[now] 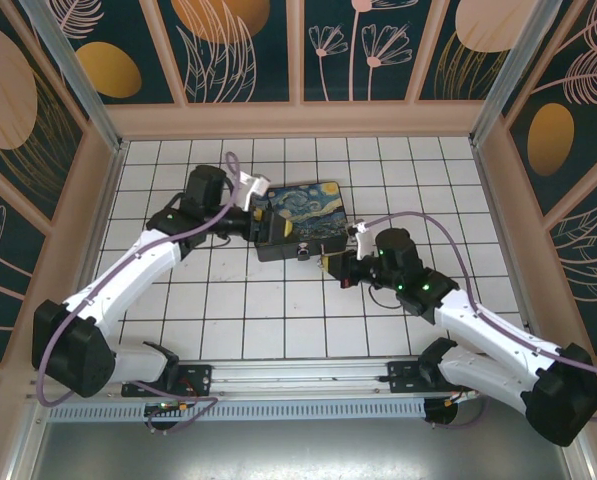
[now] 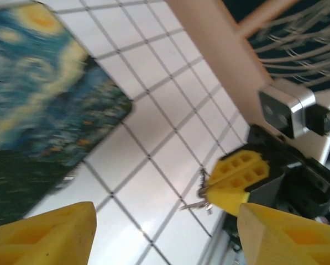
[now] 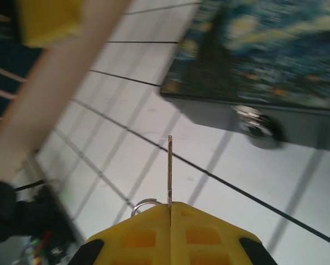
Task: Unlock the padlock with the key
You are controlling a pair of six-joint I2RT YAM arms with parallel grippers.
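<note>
Right gripper clamped on key, shaft forward so I can line up with padlock on box front; left gripper jaws apart beside box, ready to brace.

White tiled floor; dark floral wall panels, seemingly wood-framed.

There are two robot arms, the left arm and the right arm, and two yellow-fingered end effectors, the left end effector and the right end effector. There is one box printed with a starry-night painting, one silvery padlock, one thin key, one small wire ring and one white tiled worktop.
</note>
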